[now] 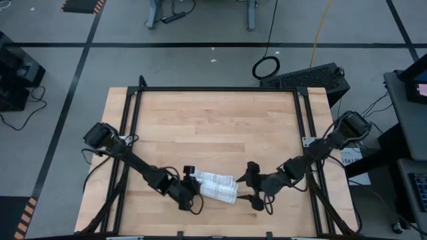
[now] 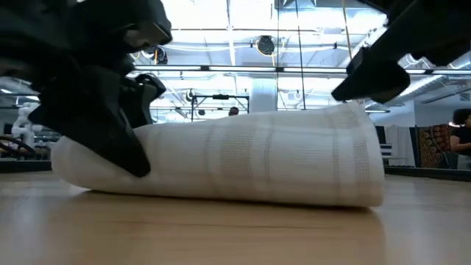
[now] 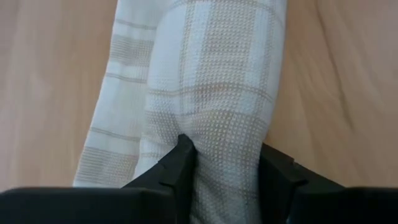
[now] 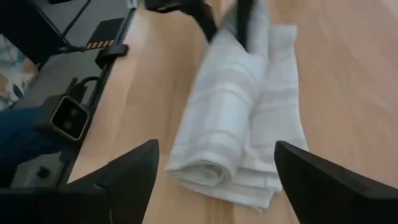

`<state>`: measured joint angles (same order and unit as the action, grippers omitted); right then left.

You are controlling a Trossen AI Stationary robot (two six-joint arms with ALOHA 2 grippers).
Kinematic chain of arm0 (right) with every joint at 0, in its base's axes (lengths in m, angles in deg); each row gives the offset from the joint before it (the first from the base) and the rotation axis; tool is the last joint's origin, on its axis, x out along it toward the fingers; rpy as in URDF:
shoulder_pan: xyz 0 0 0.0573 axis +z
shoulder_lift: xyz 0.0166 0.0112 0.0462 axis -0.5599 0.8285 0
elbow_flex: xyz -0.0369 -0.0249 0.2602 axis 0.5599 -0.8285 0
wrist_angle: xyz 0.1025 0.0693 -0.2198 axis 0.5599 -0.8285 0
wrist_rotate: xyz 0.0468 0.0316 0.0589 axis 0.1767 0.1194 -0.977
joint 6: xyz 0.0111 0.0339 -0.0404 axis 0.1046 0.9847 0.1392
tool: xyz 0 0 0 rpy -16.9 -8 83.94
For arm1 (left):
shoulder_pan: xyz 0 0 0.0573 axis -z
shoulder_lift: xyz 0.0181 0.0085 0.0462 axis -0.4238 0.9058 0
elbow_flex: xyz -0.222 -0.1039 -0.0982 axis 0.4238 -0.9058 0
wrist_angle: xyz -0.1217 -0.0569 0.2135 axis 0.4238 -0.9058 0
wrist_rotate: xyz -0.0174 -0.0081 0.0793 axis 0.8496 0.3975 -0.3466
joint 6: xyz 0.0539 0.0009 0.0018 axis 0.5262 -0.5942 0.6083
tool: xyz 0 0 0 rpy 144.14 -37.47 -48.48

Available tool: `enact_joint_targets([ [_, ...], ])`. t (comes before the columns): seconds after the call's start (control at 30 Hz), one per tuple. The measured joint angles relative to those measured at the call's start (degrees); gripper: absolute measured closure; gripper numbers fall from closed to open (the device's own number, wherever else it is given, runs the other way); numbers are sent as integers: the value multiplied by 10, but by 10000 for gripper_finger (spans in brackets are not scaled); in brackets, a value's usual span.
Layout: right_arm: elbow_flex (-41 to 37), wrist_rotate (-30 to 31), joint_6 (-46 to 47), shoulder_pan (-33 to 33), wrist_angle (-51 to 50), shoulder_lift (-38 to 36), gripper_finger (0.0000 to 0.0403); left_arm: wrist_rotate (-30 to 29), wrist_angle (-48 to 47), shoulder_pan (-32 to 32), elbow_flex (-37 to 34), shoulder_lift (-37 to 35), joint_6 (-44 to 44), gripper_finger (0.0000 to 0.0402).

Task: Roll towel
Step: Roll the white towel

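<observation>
The towel [image 1: 219,187], white with a faint grey check, lies rolled near the table's front edge, its length running left to right. A flat loose flap [image 4: 280,124] lies beside the roll on the wood. My left gripper [image 3: 227,180] is at the roll's left end, shut on it. Raised off the towel's right end [image 2: 360,162], my right gripper [image 1: 249,187] stands wide open, nothing between its fingers [image 4: 130,171]. My left gripper pinches the left end of the rolled part [image 3: 224,143] between its two fingers [image 3: 183,165], several layers of cloth. The fingers slant down from the table's left and point along the roll. The roll lies on the table.
Bare wood [image 1: 213,127] stretches from the towel to the far edge. Black frame rails [image 1: 133,133] run along the table's left and right sides. A small camera box [image 4: 68,118] sits on the rail by the front edge. A person [image 2: 464,140] stands far off in the room.
</observation>
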<state>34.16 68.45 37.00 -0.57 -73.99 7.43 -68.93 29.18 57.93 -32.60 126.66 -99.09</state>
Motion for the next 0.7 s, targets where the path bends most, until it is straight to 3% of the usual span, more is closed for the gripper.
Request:
enact_joint_targets([
  [0.3, 88, 25, -20, 12, -114, 36, 101, 128, -8, -65, 1, -39, -14, 272],
  [0.57, 219, 36, -6, 5, -258, 142, 101, 254, -11, -136, 2, -44, -59, 272],
  [0.7, 287, 77, 16, 3, -345, 204, 101, 294, -13, -164, 2, -44, -68, 272],
])
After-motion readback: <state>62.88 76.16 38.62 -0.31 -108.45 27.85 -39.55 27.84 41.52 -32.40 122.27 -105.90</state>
